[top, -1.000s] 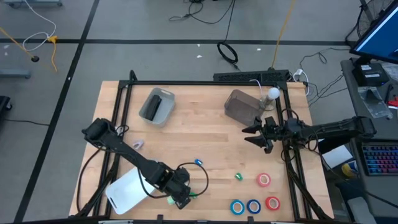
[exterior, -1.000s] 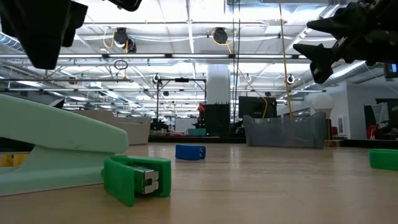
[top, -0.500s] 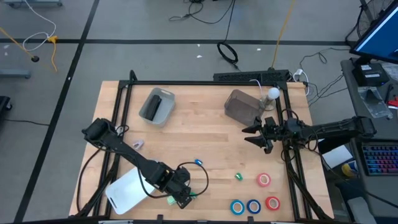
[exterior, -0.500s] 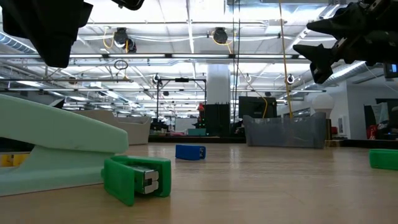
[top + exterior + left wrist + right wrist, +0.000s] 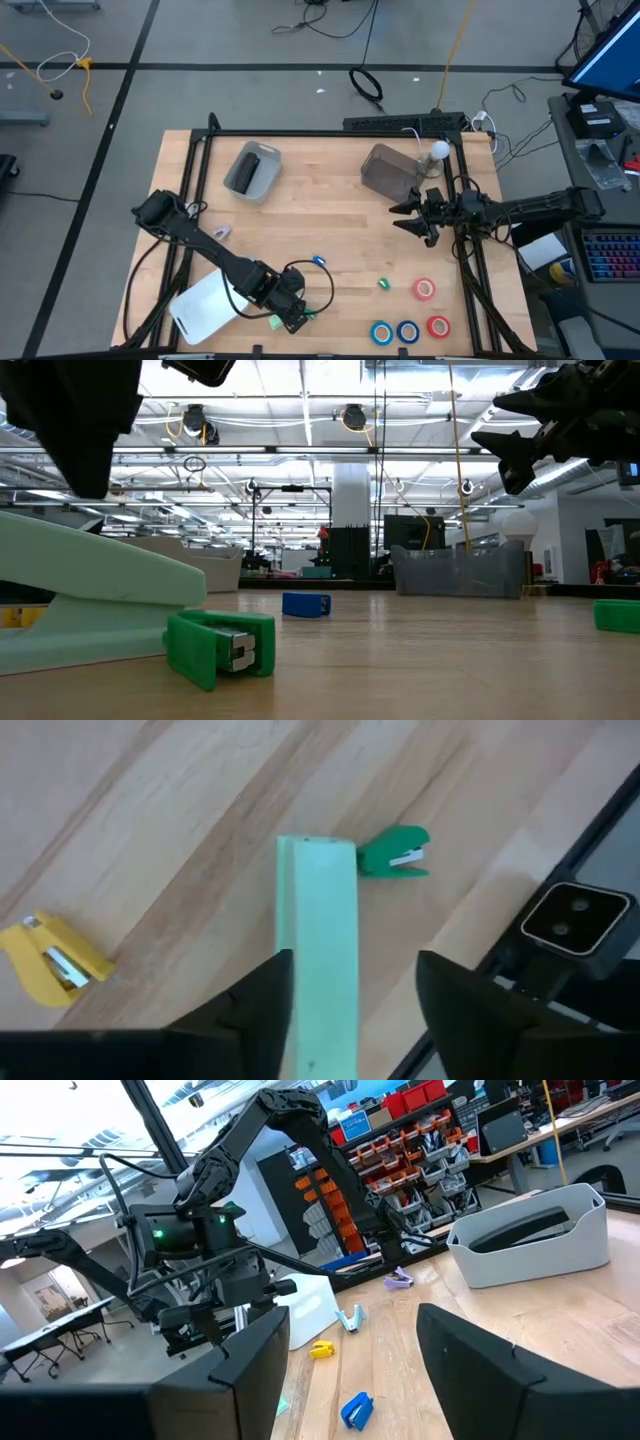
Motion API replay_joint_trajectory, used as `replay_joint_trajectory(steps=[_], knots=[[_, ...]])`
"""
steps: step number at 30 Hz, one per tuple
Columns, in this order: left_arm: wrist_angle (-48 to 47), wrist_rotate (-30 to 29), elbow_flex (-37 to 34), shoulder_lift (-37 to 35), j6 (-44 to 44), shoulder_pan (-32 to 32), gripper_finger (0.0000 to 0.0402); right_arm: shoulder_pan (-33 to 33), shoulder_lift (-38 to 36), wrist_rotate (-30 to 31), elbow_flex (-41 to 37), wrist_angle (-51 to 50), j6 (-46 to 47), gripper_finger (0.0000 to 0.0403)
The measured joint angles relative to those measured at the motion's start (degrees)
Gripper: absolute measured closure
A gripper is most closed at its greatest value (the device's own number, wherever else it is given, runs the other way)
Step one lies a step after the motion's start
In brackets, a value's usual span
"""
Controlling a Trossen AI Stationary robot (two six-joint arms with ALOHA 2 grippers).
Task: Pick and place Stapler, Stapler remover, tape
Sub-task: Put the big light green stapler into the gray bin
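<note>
A pale green stapler [image 5: 316,940] lies flat on the table near its front edge, base down [image 5: 100,605]. My left gripper [image 5: 355,965] hangs open just above it and points down. One finger [image 5: 262,1005] stands over the stapler's edge and the other [image 5: 470,1000] stands well to its side; the low view shows air between finger and stapler. A green staple remover [image 5: 395,853] lies past the stapler's end [image 5: 222,648]. Pink [image 5: 425,289], red [image 5: 438,326] and two blue tape rolls [image 5: 394,332] lie flat at the front right. My right gripper [image 5: 408,217] waits open above the table's right side.
Yellow [image 5: 55,955], blue [image 5: 320,262] and a second green [image 5: 383,284] staple remover lie loose on the wood. A white tray [image 5: 205,305] sits at the front left. A grey bin [image 5: 252,170] and a dark clear bin [image 5: 385,170] stand at the back. The low camera [image 5: 575,915] sits at the front edge.
In the low view the dark finger of my left gripper above the stapler has shifted slightly toward the right and reaches lower than before. The hand itself has stayed in place. The stapler has kept lying on the table.
</note>
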Motion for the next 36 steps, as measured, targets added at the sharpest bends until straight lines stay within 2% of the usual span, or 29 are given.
replay_joint_trajectory(steps=[4, 8, 22, 30, 32, 36], knots=[[0.39, 1.41, -1.34, 0.00, -0.06, 0.00, 0.0147, 0.00, 0.00, 0.00, 0.00, -0.01, 0.01, 0.0190], [1.99, 1.50, -2.24, 0.00, -0.93, 0.00, 0.0132, 0.00, 0.00, 0.02, 0.00, -0.01, 0.02, 0.0190], [6.34, 2.07, -6.81, 0.00, -1.59, 0.00, 0.0130, -0.02, 0.02, 0.23, 0.00, -0.02, -0.41, 0.0190], [7.31, 2.55, -7.03, 0.36, -0.52, 0.00, 0.0130, -0.04, 0.02, 0.76, 0.00, -0.02, -0.42, 0.0190], [7.53, 3.09, -7.03, 1.21, 0.00, -0.02, 0.0131, -0.04, 0.02, 1.92, 0.00, -0.02, -0.43, 0.0190], [8.76, 8.57, -7.06, 4.65, 0.70, -0.02, 0.0131, -0.04, 0.06, 4.72, 0.00, -0.21, -0.48, 0.0190]])
